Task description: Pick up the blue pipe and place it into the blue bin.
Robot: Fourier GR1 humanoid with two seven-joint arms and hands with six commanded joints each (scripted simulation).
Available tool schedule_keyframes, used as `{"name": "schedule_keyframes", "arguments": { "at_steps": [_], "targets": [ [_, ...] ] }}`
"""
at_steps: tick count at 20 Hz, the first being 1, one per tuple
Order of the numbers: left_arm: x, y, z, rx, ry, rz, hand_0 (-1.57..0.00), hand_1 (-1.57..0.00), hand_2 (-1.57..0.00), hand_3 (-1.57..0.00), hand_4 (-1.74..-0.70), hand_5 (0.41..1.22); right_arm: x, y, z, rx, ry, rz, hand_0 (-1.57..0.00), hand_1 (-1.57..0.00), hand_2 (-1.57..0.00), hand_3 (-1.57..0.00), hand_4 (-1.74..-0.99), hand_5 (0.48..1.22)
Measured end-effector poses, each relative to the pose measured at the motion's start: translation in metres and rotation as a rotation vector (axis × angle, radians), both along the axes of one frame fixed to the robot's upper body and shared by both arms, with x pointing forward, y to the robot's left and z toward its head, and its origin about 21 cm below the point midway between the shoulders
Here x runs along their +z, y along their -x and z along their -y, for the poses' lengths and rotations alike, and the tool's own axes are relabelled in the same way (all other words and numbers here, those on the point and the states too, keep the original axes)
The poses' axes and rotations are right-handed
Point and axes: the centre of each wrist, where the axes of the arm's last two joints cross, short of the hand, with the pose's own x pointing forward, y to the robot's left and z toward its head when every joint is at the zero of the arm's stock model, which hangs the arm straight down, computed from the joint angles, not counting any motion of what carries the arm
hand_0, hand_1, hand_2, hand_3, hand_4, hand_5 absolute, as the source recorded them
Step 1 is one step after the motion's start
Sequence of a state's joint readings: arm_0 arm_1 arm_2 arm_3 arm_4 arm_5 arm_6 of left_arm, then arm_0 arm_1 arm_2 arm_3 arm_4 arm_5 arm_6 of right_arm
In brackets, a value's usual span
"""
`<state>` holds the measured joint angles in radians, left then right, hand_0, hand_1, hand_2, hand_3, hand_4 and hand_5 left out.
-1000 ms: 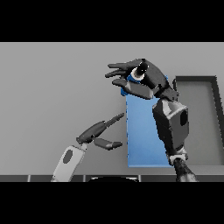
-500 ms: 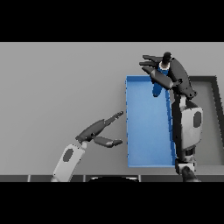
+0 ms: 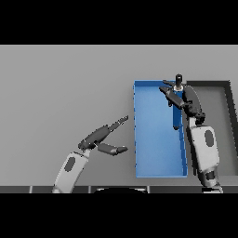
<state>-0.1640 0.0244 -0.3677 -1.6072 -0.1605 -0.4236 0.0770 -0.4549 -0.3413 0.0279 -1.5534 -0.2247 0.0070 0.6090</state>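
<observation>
The blue pipe [image 3: 176, 118] is held in my right hand above the blue bin [image 3: 153, 139], close along its right wall, with its long side showing. My right hand [image 3: 179, 95] is just below the pipe's upper end. Its fingers are closed around the pipe, and the pipe's dark end points up past the bin's far rim. I cannot tell how far the pipe is above the bin floor. My left hand [image 3: 100, 137] hovers over the table left of the blue bin, with its fingers straight, and it is empty.
A dark grey bin [image 3: 209, 84] stands right beside the blue bin, on its right, and my right forearm reaches up along the line between them. Bare grey table stretches to the left and to the far side.
My right hand has carried the pipe right, across the blue bin to its right wall. Its fingers still hold the pipe. The left hand has barely moved.
</observation>
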Motion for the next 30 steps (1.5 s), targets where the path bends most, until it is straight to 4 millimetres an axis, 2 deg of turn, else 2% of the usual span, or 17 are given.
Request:
{"name": "schedule_keyframes", "arguments": {
  "at_steps": [1, 2, 3, 5, 7, 8, 9, 10, 11, 13, 14, 16, 18, 22, 27, 30],
  "targets": [
    [-0.001, 0.0, -0.006, 0.002, 0.002, 0.011, 0.0, 0.0, 0.0, 0.0, -0.92, 0.474, -0.011, 0.004, 0.001, -0.019, -0.008, -0.045, -1.57, -1.57, -1.57, -1.57, -1.498, 1.221],
    [0.001, 0.0, -0.001, -0.001, 0.009, 0.015, 0.0, 0.0, 0.0, 0.0, -0.92, 0.476, -0.015, 0.006, 0.005, -0.033, -0.014, -0.076, -1.57, -1.57, -1.57, -1.57, -1.497, 1.221],
    [0.0, 0.003, 0.002, -0.002, 0.004, 0.019, 0.0, 0.0, 0.0, 0.0, -0.92, 0.478, -0.02, 0.009, 0.006, -0.036, -0.007, -0.111, -1.57, -1.57, -1.57, -1.26, -1.546, 1.221],
    [-0.002, 0.003, 0.001, 0.003, -0.004, 0.013, 0.0, 0.0, 0.0, 0.0, -0.92, 0.481, -0.027, 0.012, 0.005, -0.052, -0.011, -0.184, -1.57, -1.57, -1.57, -0.8, -1.616, 1.221],
    [-0.002, 0.002, 0.002, 0.004, 0.002, 0.017, 0.0, 0.0, 0.0, 0.0, -0.92, 0.486, -0.032, 0.015, 0.004, -0.066, -0.015, -0.258, -1.57, -1.57, -1.57, -0.51, -1.661, 1.221],
    [-0.002, 0.002, 0.0, 0.004, 0.001, 0.022, 0.0, 0.0, 0.0, 0.0, -0.92, 0.489, -0.036, 0.016, 0.002, -0.078, -0.02, -0.301, -1.57, -1.57, -1.57, -0.41, -1.677, 1.171],
    [-0.002, 0.003, 0.001, 0.003, 0.003, 0.025, 0.0, 0.0, 0.0, 0.0, -0.92, 0.491, -0.037, 0.016, 0.002, -0.091, -0.031, -0.342, -1.57, -1.57, -1.52, -0.45, -1.626, 1.161],
    [0.001, 0.001, 0.002, 0.006, -0.003, 0.023, 0.0, 0.0, 0.0, 0.0, -0.92, 0.493, -0.038, 0.015, -0.004, -0.104, -0.044, -0.371, -1.36, -1.28, -1.23, -0.36, -1.553, 1.154],
    [0.001, 0.001, 0.002, 0.006, 0.004, 0.024, 0.0, 0.0, 0.0, 0.0, -0.92, 0.493, -0.039, 0.015, -0.002, -0.117, -0.041, -0.396, -1.08, -1.03, -0.99, -0.29, -1.469, 1.148],
    [0.001, 0.001, 0.002, 0.004, 0.002, 0.021, 0.0, 0.0, 0.0, 0.0, -0.92, 0.493, -0.039, 0.014, 0.0, -0.121, -0.028, -0.407, -0.69, -0.66, -0.63, -0.19, -1.37, 1.125],
    [0.0, 0.001, 0.004, 0.005, -0.004, 0.012, 0.0, 0.0, 0.0, 0.0, -0.93, 0.494, -0.038, 0.012, 0.005, -0.157, -0.013, -0.424, -0.55, -0.52, -0.5, -0.15, -1.339, 1.108],
    [-0.002, 0.002, 0.002, 0.001, 0.001, 0.012, 0.0, 0.0, 0.0, 0.0, -0.92, 0.494, -0.037, 0.012, 0.002, -0.101, 0.074, -0.418, -0.35, -0.34, -0.32, -0.09, -1.279, 1.01],
    [0.0, 0.001, 0.002, 0.005, 0.002, 0.015, 0.0, 0.0, 0.0, 0.0, -0.93, 0.496, -0.035, 0.014, -0.001, -0.027, 0.245, -0.408, -0.23, -0.21, -0.21, -0.06, -1.233, 0.913],
    [0.0, 0.002, 0.004, 0.002, 0.003, 0.009, 0.0, 0.0, 0.0, 0.0, -0.93, 0.496, -0.037, 0.016, -0.005, 0.074, 0.359, -0.441, -0.09, -0.09, -0.08, -0.02, -1.175, 0.788],
    [-0.003, 0.004, 0.002, 0.008, 0.0, 0.011, 0.0, 0.0, 0.0, 0.0, -0.93, 0.497, -0.039, 0.017, -0.007, 0.107, 0.413, -0.459, -0.03, -0.03, -0.03, -0.01, -1.099, 0.725],
    [-0.005, 0.006, 0.002, 0.005, -0.005, 0.008, 0.0, 0.0, 0.0, 0.0, -0.93, 0.496, -0.033, 0.016, -0.006, 0.142, 0.44, -0.455, -0.02, -0.02, -0.02, 0.0, -1.084, 0.713]
  ]
}}
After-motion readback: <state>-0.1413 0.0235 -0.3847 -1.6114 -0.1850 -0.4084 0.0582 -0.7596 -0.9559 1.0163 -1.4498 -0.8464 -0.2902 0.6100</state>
